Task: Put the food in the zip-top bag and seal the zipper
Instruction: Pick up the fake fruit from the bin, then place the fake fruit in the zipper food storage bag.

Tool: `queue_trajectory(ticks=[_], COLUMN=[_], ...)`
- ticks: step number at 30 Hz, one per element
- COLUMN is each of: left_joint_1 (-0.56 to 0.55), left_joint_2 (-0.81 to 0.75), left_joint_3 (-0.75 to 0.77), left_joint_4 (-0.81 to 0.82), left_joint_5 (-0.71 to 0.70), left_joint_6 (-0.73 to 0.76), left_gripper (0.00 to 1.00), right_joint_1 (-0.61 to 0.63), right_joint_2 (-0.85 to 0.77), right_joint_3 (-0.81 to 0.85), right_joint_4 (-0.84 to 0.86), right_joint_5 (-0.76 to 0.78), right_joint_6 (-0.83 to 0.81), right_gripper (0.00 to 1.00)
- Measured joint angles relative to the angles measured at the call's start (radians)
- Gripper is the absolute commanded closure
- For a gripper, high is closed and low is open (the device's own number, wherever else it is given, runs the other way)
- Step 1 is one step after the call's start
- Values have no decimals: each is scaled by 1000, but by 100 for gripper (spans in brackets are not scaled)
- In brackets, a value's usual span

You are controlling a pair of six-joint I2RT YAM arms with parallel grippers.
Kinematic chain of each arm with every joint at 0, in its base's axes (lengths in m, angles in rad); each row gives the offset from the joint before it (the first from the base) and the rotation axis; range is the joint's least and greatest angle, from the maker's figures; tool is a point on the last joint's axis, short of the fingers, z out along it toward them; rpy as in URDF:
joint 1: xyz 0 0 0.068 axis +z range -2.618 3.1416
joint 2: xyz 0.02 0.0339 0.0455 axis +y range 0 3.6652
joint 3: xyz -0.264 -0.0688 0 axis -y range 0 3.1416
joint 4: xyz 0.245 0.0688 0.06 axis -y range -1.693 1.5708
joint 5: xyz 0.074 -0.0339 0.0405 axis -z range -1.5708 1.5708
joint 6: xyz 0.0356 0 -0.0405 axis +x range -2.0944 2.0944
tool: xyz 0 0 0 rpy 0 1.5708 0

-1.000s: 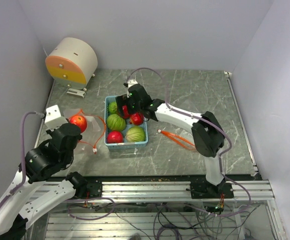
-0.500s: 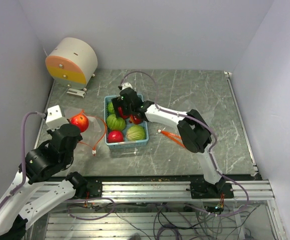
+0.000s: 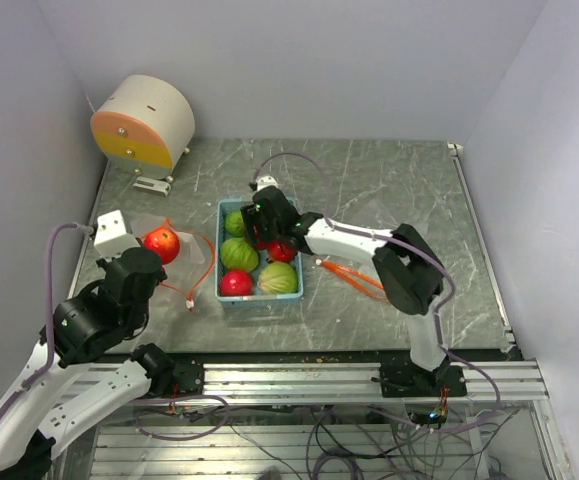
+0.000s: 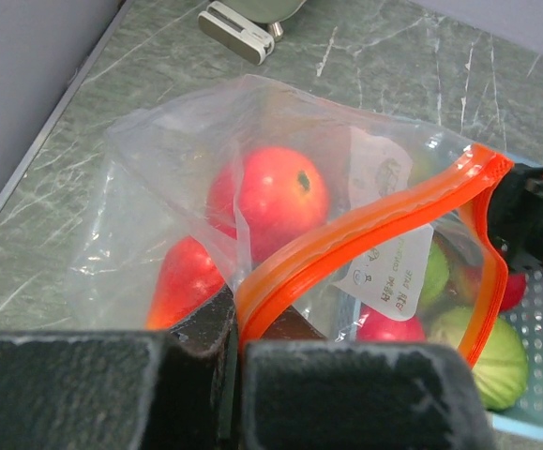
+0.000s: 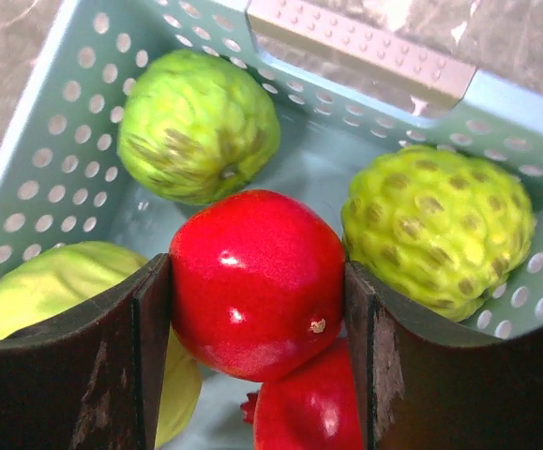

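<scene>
Far left, at the rear of the counter [image 3: 399, 190], a beige drum with an orange band [image 3: 144, 122] lies on its side, well apart from the work. The left end effector [image 4: 238, 349] is pinched tight on the zipper [image 4: 365, 234], and the orange strip rises out of the narrow slit between its fingers [image 4: 93, 389]. The zip-top bag [image 4: 168, 159] lies near the counter's left edge with its mouth turned toward the basket and gaping, the strip arcing up, over and down in an open loop. Inside the bag are a round red fruit [image 4: 269, 197] toward the back and a second red fruit [image 4: 185, 281] nearer the fingers; I cannot tell whether the two touch. A white printed label [image 4: 384, 267] shows on the film. Just right of the bag sits the light blue basket [image 3: 219, 262] with perforated walls; contact with the bag cannot be judged. The right end effector [image 5: 257, 281] is down inside the basket, closed on a glossy red fruit [image 5: 252, 267], with one dark pad against each side. Beyond it are two bumpy green fruits [image 5: 198, 127] [image 5: 437, 230], each close to a basket wall. A smooth pale green fruit [image 5: 37, 281] sits partly behind the left pad. A further red fruit [image 5: 309, 412] lies under the held one, touching it. From overhead, the basket's near half holds a striped green melon [image 3: 237, 254], a red ball [image 3: 235, 283] and another green melon [image 3: 278, 278]. Right of the basket, a loose orange strip [image 3: 354, 278] lies on the counter beside the right forearm.
</scene>
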Motion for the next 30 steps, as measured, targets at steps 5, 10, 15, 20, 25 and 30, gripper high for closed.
queue_trajectory(ticks=[5,10,15,20,25,30], left_joint_1=[0,0,0,0,0,0], left_joint_2=[6,44,100,138,164,174], left_joint_3=[-30,-72,-106,-120,-125,-128], left_joint_4=[29,76,138,179,213,238], left_joint_5=[14,39,71,96,114,132], left_joint_6=[0,0,3,5,8,8], left_gripper=[93,93,93,93,93,93], right_joint_1=[0,0,0,1,8,83], right_joint_2=[-188,-357,-470,-616,-748,-752], right_joint_3=[-127,-166,-215,-324,-413,-429], right_joint_4=[-14,11,40,70,177,278], right_joint_5=[-36,-80,-155,-277,-474,-591], right_joint_6=[3,4,4,-3,-12,-29], right_gripper=[77,78,78,78,78,75])
